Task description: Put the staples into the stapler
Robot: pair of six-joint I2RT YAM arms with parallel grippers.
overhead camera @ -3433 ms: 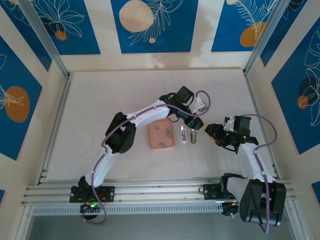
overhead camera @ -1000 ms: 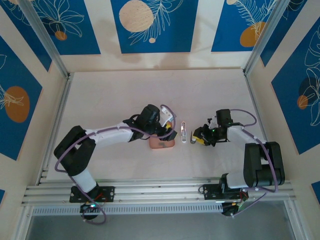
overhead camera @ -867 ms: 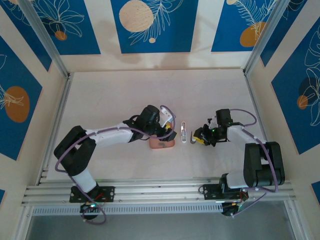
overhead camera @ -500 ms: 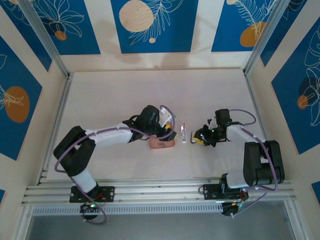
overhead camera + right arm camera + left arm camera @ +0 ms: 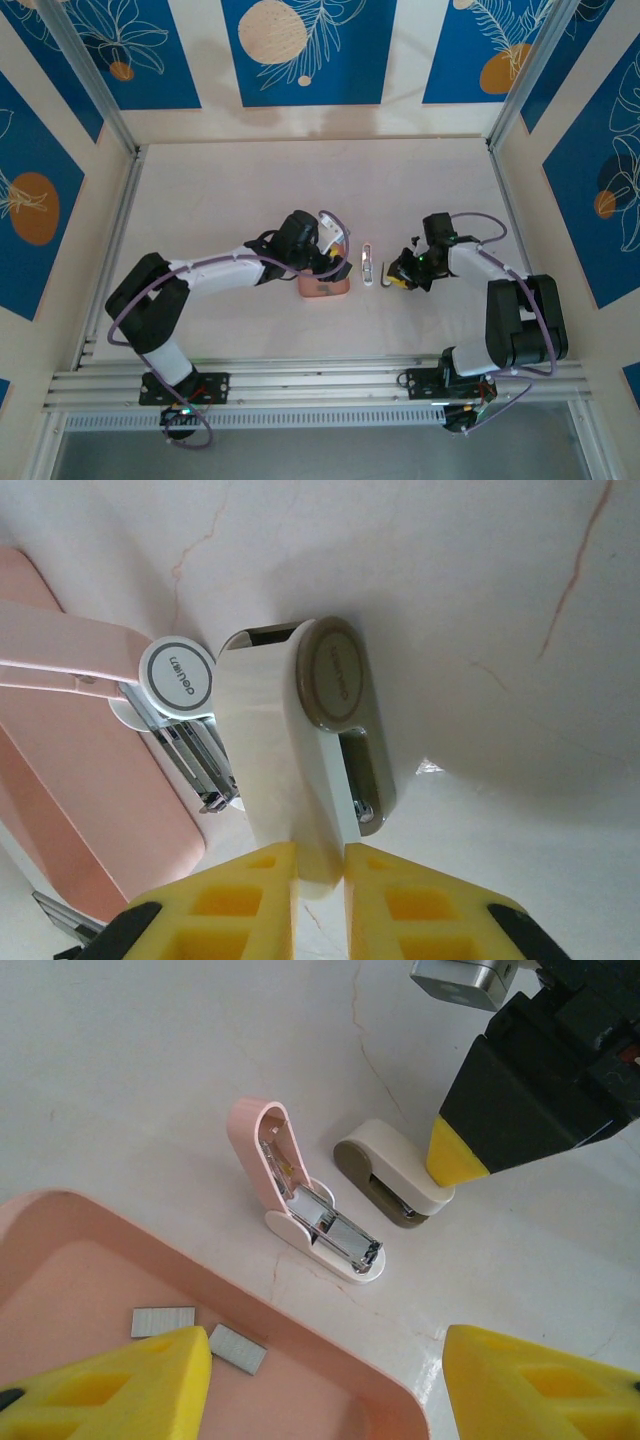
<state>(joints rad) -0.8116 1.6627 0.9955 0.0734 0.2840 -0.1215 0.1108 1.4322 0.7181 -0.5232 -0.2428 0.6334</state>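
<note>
- A pale, faintly cracked table fills the floor of a booth, seen from above.
- The left arm reaches from the 7 o'clock corner towards the table's centre. The right arm rises from 5 o'clock and bends back towards the centre.
- A salmon-pink tray lies flat near the centre, under the end of the left arm. In the left wrist view its rim runs across the lower left.
- The left gripper hangs over the tray's 3 o'clock edge. In its own view the left gripper has its yellow pads spread wide, with nothing between them.
- The right gripper is low over the table, at 3 o'clock from the tray. In its own view the right gripper has its yellow pads pressed nearly together, pinching one end of the cream stapler.
- The pink stapler lies on the table just beside the tray, at its 3 o'clock. Its lid is swung open and the metal channel is bare.
- The cream stapler, with a brown underside, lies shut just beside the pink stapler, at its 3 o'clock.
- The staples are small grey strips lying flat in the tray, at 7 o'clock from the pink stapler. Two show, the second just beside the first.
</note>
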